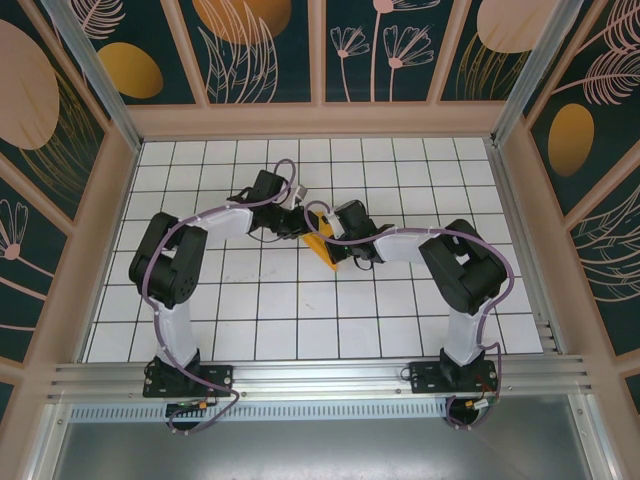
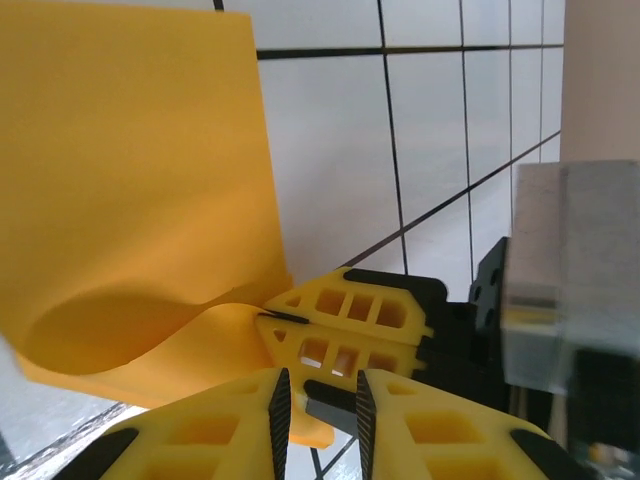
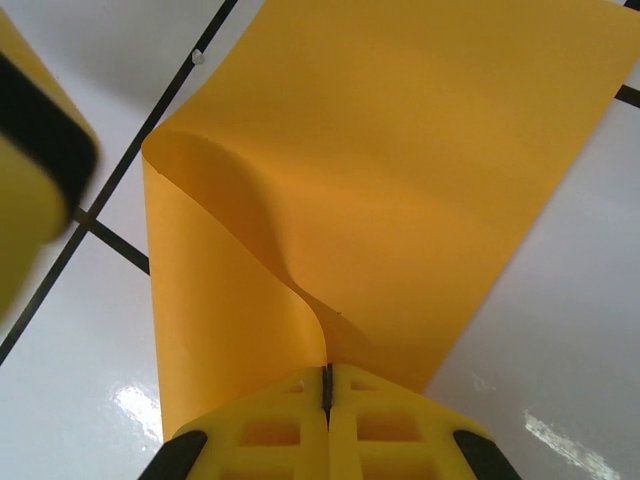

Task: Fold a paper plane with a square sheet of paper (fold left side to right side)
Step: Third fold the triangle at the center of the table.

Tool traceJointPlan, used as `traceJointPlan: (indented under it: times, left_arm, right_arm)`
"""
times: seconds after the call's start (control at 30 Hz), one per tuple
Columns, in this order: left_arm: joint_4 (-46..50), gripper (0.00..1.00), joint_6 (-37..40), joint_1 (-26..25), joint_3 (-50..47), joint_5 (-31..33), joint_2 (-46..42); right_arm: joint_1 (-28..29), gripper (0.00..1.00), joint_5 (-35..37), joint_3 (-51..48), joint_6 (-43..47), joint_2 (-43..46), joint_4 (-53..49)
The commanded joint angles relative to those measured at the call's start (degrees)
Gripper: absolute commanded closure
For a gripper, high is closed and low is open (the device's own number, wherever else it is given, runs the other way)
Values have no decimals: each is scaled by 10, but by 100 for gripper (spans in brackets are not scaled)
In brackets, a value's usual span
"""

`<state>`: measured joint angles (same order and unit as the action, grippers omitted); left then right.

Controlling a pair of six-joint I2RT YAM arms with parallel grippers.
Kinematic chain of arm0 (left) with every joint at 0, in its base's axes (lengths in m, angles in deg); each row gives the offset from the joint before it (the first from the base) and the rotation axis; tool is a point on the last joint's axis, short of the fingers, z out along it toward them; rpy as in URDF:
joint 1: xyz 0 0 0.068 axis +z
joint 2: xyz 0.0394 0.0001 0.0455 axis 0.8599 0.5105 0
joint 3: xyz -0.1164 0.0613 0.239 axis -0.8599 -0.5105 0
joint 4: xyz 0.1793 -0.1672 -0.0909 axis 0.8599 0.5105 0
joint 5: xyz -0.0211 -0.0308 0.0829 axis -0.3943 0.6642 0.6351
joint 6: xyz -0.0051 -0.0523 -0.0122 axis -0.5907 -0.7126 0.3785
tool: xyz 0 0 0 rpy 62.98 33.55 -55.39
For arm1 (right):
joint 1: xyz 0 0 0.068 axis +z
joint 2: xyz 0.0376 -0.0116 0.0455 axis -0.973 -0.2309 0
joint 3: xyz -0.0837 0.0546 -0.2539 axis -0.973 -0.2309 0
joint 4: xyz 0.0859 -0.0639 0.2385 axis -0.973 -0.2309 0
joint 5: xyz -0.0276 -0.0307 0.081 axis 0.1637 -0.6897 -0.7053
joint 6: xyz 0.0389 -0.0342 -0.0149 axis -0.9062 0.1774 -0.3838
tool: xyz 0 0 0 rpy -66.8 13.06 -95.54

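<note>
Orange-yellow square sheet of paper (image 3: 400, 150) in a soft, uncreased curl

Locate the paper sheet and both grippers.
paper sheet (image 3: 420, 150): right wrist view, flat upper area.
right gripper (image 3: 327, 378): right wrist view, closed fingertip seam.
left gripper (image 2: 320, 400): left wrist view, fingertip gap.

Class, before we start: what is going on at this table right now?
Two robot arms are working on the square sheet of paper in the middle of the tiled table. The right gripper is shut on the sheet, which curls up from the pinch. The left gripper sits close beside it, jaws slightly apart; whether it grips the paper is unclear. The sheet is bent, not pressed flat.
</note>
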<state>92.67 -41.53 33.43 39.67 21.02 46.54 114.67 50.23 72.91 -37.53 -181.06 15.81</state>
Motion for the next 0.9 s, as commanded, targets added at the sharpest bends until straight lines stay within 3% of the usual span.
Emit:
traceJointPlan:
  times: [0.0,0.87]
  left_arm:
    - [-10,72,-8,-1,10,-4,29]
    - [10,72,16,-4,-7,48,90]
  right_arm:
    - [3,100,0,-10,-1,-18,-35]
    - [2,100,1,-1,-4,-6,-45]
